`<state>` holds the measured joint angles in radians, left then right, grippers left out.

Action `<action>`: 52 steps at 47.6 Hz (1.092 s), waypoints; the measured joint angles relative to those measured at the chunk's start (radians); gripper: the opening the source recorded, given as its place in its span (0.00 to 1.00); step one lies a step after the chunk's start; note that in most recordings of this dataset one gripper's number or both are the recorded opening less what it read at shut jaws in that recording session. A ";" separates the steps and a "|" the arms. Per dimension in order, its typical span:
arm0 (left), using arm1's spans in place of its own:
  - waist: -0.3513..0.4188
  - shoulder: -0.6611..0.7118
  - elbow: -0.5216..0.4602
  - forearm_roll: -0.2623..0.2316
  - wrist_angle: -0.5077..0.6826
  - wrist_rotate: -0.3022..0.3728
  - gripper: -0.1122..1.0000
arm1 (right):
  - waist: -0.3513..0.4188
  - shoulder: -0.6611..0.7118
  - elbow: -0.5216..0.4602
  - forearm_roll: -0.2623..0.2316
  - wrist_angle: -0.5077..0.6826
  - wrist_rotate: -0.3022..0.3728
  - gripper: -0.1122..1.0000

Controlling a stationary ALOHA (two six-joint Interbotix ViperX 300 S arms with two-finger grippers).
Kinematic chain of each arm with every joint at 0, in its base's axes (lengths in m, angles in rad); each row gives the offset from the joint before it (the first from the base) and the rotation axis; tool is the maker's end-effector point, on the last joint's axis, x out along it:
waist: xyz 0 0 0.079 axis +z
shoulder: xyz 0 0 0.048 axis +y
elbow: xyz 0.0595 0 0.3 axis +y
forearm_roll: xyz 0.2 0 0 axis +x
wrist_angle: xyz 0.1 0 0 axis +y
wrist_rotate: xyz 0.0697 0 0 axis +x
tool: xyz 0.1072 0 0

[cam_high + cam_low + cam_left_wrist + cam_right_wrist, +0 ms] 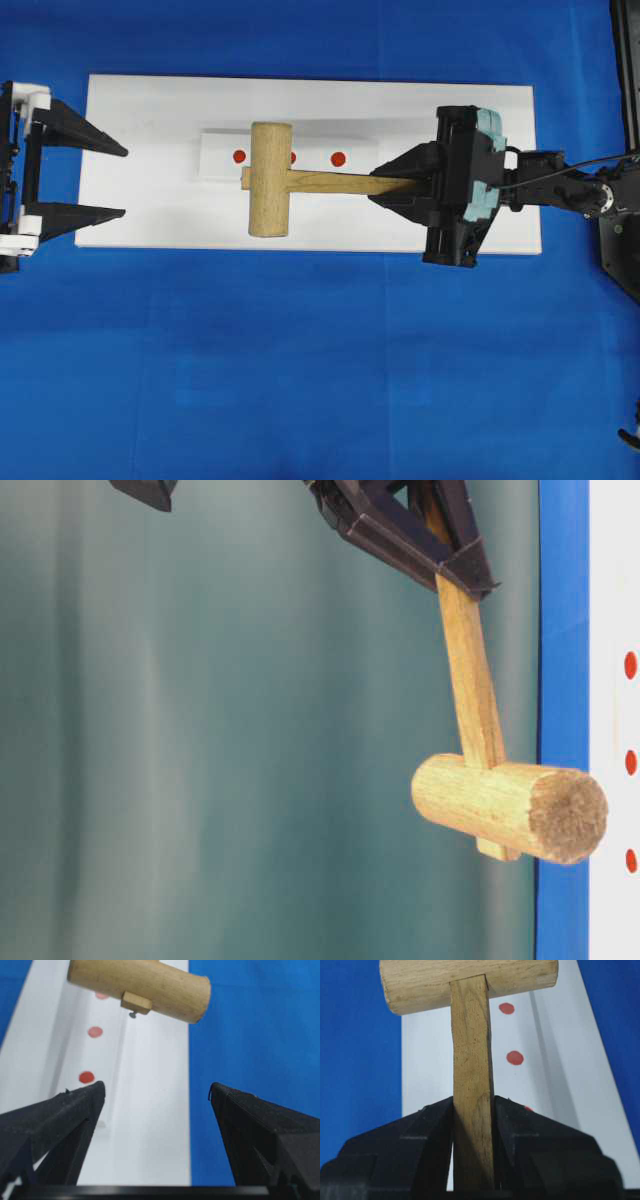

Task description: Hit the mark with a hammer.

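Pinching the hammer (300, 181) handle: right gripper (405, 186) fingers. Spread wide and empty at the board's (150, 220) left edge: left gripper (122, 181). Hammer lifted, head over the red marks (338, 159), covering the middle one. Grasp done; strike apparently not yet landed.

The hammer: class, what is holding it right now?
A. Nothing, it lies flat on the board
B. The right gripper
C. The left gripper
B: the right gripper is shut on the handle of the hammer, while the left gripper stands open and apart.
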<state>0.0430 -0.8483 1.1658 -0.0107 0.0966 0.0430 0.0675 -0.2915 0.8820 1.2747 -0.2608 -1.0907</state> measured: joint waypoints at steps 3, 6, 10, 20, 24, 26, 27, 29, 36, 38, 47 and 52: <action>0.000 -0.005 0.000 0.000 0.000 0.014 0.84 | 0.011 -0.002 0.000 0.000 0.002 0.029 0.19; -0.002 -0.006 0.002 -0.002 0.000 0.015 0.84 | 0.034 0.000 0.002 0.002 0.002 0.060 0.19; 0.000 -0.009 0.003 0.000 0.000 0.017 0.84 | 0.091 0.002 0.000 0.003 -0.002 0.100 0.19; 0.000 -0.023 0.011 0.000 0.000 0.015 0.84 | 0.268 0.049 -0.008 0.009 -0.094 0.227 0.19; 0.000 -0.031 0.011 -0.002 -0.002 0.017 0.84 | 0.322 0.078 -0.020 0.017 -0.140 0.265 0.19; -0.002 -0.034 0.012 0.000 -0.002 0.017 0.84 | 0.345 0.095 -0.031 0.023 -0.160 0.276 0.19; 0.000 -0.035 0.012 0.000 0.000 0.015 0.84 | 0.356 0.104 -0.037 0.026 -0.167 0.282 0.19; -0.002 -0.037 0.012 0.000 -0.002 0.017 0.84 | 0.373 0.121 -0.051 0.032 -0.178 0.287 0.19; 0.000 -0.040 0.012 0.000 -0.002 0.017 0.84 | 0.394 0.179 -0.095 0.051 -0.187 0.285 0.19; -0.002 -0.040 0.012 0.000 -0.002 0.015 0.84 | 0.394 0.195 -0.107 0.052 -0.189 0.285 0.19; 0.000 -0.043 0.012 -0.002 -0.002 0.015 0.84 | 0.388 0.252 -0.176 0.054 -0.195 0.278 0.19; 0.000 -0.043 0.012 -0.002 -0.002 0.015 0.84 | 0.387 0.285 -0.212 0.054 -0.195 0.278 0.19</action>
<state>0.0430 -0.8912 1.1781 -0.0123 0.0951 0.0583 0.4541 -0.0061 0.6703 1.3284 -0.4556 -0.8130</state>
